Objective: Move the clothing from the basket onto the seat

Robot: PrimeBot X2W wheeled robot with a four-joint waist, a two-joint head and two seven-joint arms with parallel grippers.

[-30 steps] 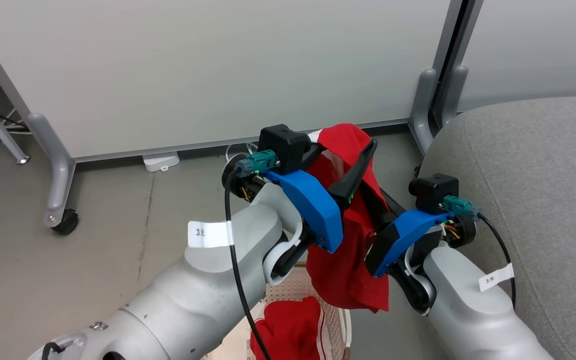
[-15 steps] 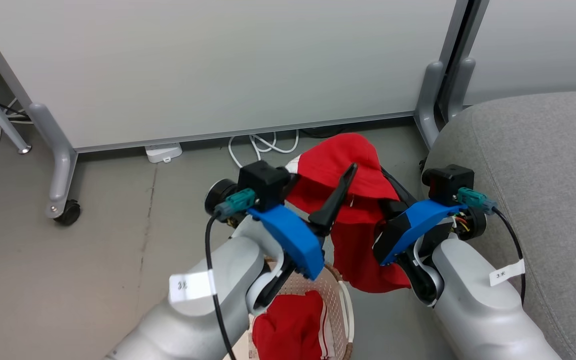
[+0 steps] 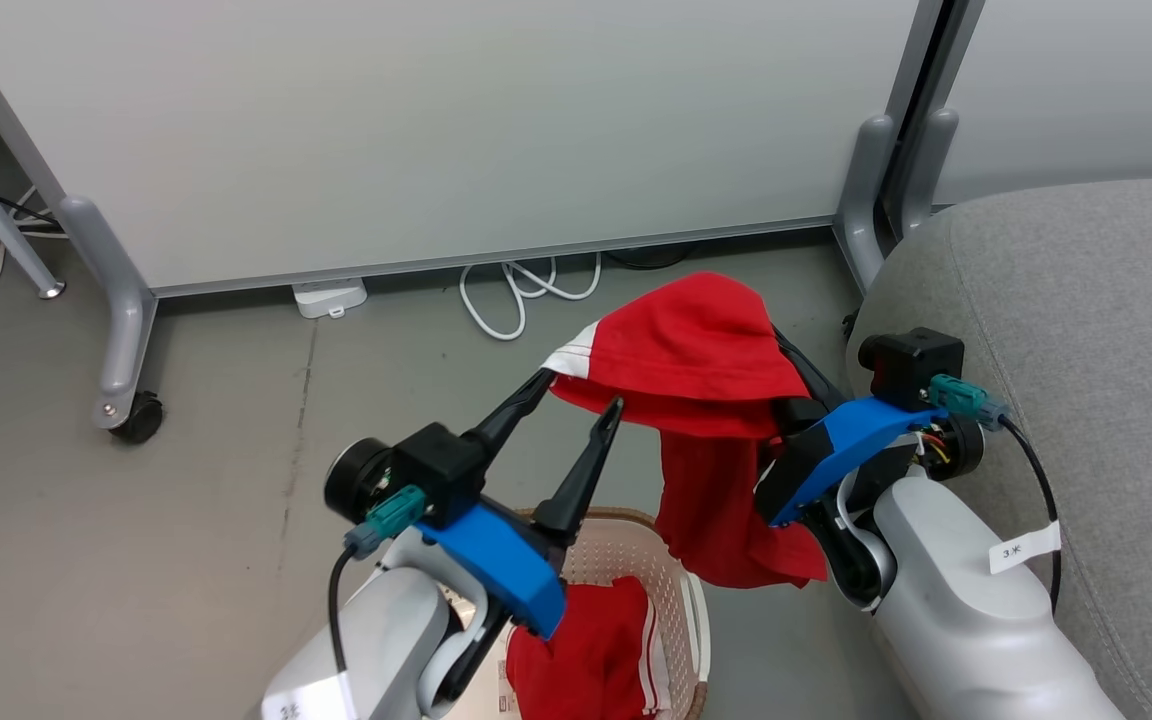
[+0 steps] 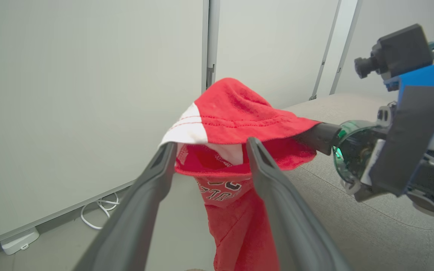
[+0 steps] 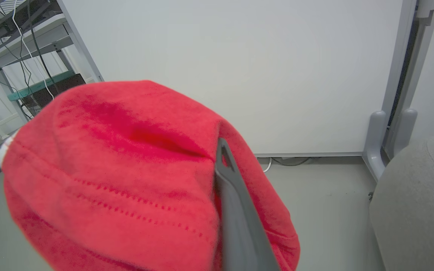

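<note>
Holding a red garment (image 3: 696,345) aloft, my right fingers (image 5: 236,218) are clamped on it; it drapes over them and hangs beside the seat (image 3: 1086,300), not on it. My left fingers (image 3: 581,470) are spread wide, tips at its white-trimmed edge. A second red garment (image 3: 586,650) lies in the basket (image 3: 681,600).

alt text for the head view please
A bright red fabric garment with white trim hangs draped over the shut right gripper, beside the grey upholstered seat. The open left gripper points at its white edge, above a cream perforated plastic basket holding another red garment.
</note>
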